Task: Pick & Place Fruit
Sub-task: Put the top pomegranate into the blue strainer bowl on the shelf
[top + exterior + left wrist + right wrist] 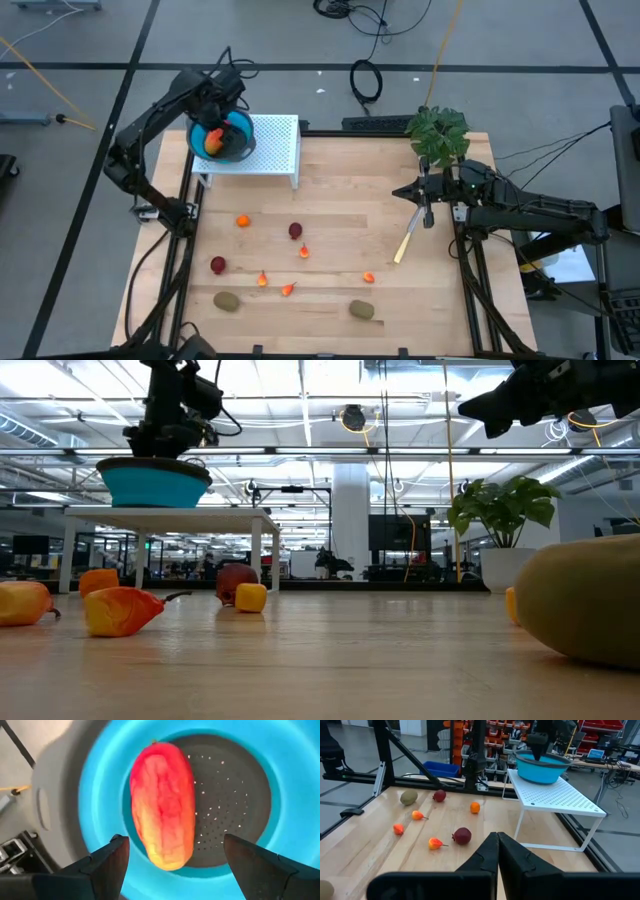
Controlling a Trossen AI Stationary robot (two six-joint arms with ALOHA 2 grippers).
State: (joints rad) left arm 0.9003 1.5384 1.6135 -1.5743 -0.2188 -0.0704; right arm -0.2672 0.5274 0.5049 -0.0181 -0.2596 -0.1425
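A large red-orange oval fruit [162, 805] lies lengthwise in the blue bowl [100, 795], on its perforated dark bottom. The bowl [240, 140] stands on a white perforated stand [275, 145] at the table's far left. My left gripper [175, 845] hangs open just above the bowl, pointing down, one finger to each side of the fruit's end and clear of it. On the wood lie an orange ball [243, 221], two dark red balls [296, 230], small orange-red bits [304, 252] and two kiwis [227, 300]. My right gripper [398, 191] hovers shut and level at the right.
A pale yellow stick [406, 240] lies on the table below my right gripper. A leafy green plant [438, 132] stands at the far right corner. The stand's legs [520, 827] rise from the table's far left. Bare wood lies in the middle, between the fruits.
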